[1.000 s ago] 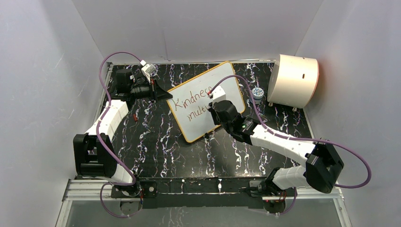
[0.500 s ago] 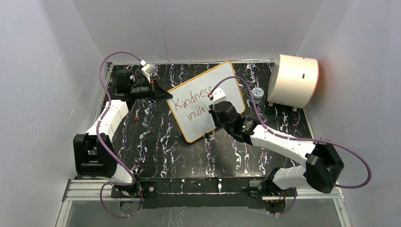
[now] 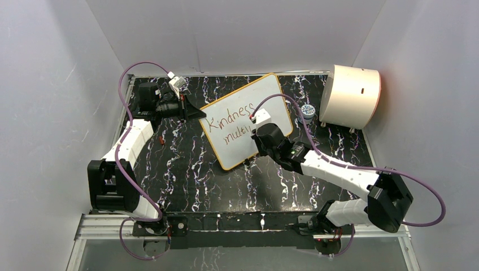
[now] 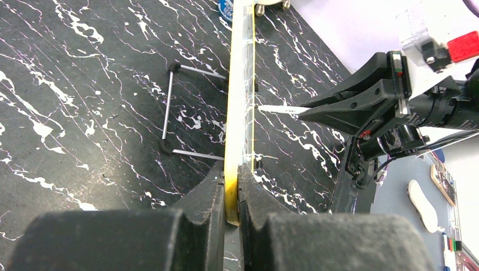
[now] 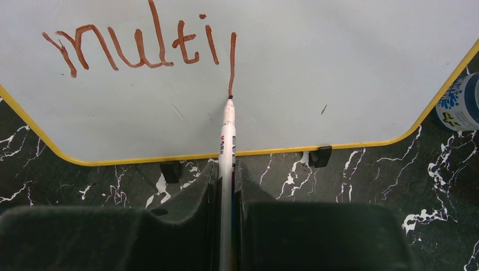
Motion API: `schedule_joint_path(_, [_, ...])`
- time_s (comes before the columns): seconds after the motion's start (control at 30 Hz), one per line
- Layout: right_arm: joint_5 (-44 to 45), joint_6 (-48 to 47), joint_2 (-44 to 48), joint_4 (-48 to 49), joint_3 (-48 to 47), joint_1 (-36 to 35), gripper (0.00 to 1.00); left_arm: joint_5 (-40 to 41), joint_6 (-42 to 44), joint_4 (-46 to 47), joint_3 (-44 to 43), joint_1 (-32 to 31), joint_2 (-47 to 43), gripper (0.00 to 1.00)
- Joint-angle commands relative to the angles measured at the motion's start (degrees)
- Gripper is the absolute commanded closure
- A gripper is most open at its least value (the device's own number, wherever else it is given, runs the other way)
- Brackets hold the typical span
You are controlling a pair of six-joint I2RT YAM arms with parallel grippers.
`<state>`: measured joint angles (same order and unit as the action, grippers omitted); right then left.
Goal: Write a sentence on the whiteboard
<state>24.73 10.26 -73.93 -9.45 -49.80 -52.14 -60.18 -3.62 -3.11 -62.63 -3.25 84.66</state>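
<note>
The whiteboard (image 3: 265, 96) with its orange-yellow rim stands tilted on the black marbled mat; it also shows in the right wrist view (image 5: 339, 68) and edge-on in the left wrist view (image 4: 240, 84). The sentence (image 3: 229, 121) in dark red reads "Kindness" above "multi" plus one fresh vertical stroke (image 5: 232, 62). My left gripper (image 4: 231, 183) is shut on the board's left edge. My right gripper (image 5: 226, 172) is shut on a white marker (image 5: 227, 135), whose tip touches the board at the foot of the stroke. The marker also shows in the left wrist view (image 4: 277, 109).
A cream half-cylinder drum (image 3: 350, 96) stands at the back right. A small round blue-and-white container (image 3: 308, 110) lies between drum and board, and it shows in the right wrist view (image 5: 458, 104). A wire stand (image 4: 169, 107) props the board from behind. Grey walls enclose the mat.
The right gripper slid a little down and toward me with the marker, drawing a new vertical stroke after "multi". More of "Kindness" is uncovered. The left arm has not moved.
</note>
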Motion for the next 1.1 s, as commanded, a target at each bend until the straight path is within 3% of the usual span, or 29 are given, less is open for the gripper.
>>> schedule_joint_path(0.0, [2.1,-1.3,3.2,4.1,-1.1,0.2,1.0,3.8,5.1,-7.3,2.5,-3.1,2.5,1.0])
schedule_joint_path(0.37, [2.1,-3.6,2.2,10.7,-2.2,0.7,1.0,3.6,5.1,-7.3,2.6,-3.1,2.5,1.0])
schedule_joint_path(1.07, [0.4,-4.2,-1.0,13.1,-3.7,1.9,1.0,3.5,5.1,-7.3,2.6,-3.2,2.4,1.0])
